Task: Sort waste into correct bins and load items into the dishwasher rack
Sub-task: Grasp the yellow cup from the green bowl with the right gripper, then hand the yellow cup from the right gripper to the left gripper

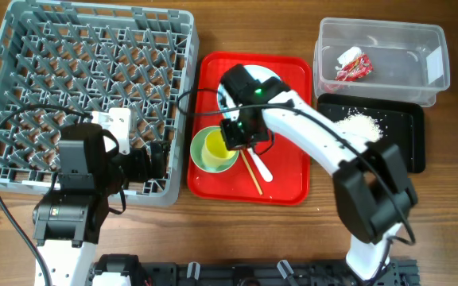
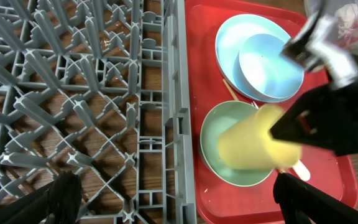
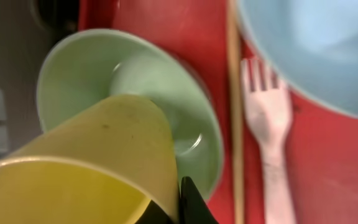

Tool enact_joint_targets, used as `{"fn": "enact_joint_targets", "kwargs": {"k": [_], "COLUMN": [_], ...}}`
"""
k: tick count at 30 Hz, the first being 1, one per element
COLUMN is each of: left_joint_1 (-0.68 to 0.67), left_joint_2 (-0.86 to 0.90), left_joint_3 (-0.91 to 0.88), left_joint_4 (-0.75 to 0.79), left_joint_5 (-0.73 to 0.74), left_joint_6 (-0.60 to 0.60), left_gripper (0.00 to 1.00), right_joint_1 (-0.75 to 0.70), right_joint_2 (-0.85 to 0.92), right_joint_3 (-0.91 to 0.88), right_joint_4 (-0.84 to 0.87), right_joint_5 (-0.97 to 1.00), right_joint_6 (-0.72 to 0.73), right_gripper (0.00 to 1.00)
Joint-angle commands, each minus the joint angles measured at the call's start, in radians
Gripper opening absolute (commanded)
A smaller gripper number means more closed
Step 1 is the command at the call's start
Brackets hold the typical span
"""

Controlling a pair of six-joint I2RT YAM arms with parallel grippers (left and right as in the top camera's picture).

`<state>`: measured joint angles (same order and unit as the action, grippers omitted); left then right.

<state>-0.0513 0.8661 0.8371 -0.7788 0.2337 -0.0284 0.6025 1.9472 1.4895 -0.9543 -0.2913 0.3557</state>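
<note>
From overhead the right arm [image 1: 316, 131] hides most of the plate [image 1: 265, 75] at the tray's [image 1: 289, 179] 12 o'clock, while the right wrist view cuts off the blurred cup [image 3: 98, 168] at 7 o'clock and the fork [image 3: 269, 124] handle at 5 o'clock.

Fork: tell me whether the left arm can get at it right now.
Probably not: the right gripper, holding the cup above the green bowl, sits between the left gripper and the fork.

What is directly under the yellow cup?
A pale green bowl on the red tray. The yellow cup, tilted in the right gripper, hides part of the bowl's inside.
</note>
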Motion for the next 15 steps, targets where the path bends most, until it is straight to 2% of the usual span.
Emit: {"fn": "enact_joint_targets", "kwargs": {"k": [1, 6, 11, 15], "left_joint_1": [0.001, 0.001, 0.001, 0.001], "left_joint_2": [-0.002, 0.003, 0.059, 0.115], "left_joint_3": [0.015, 0.015, 0.015, 0.015], "left_joint_4": [0.005, 0.094, 0.260, 0.388], "left_joint_5": [0.042, 0.284, 0.530, 0.688], "left_joint_6": [-0.007, -0.007, -0.007, -0.013], "left_gripper": [1.00, 1.00, 1.00, 1.00], "right_joint_1": [-0.080, -0.210, -0.280, -0.280], "right_joint_2": [-0.162, -0.243, -0.236, -0.236], "right_joint_3": [0.051, 0.051, 0.047, 0.047], "right_joint_4": [-0.003, 0.047, 0.085, 0.083], "right_joint_5": [-0.012, -0.209, -0.641, -0.854], "right_joint_6": [0.010, -0.068, -0.186, -0.225], "right_gripper": [0.04, 0.04, 0.04, 0.04]}}
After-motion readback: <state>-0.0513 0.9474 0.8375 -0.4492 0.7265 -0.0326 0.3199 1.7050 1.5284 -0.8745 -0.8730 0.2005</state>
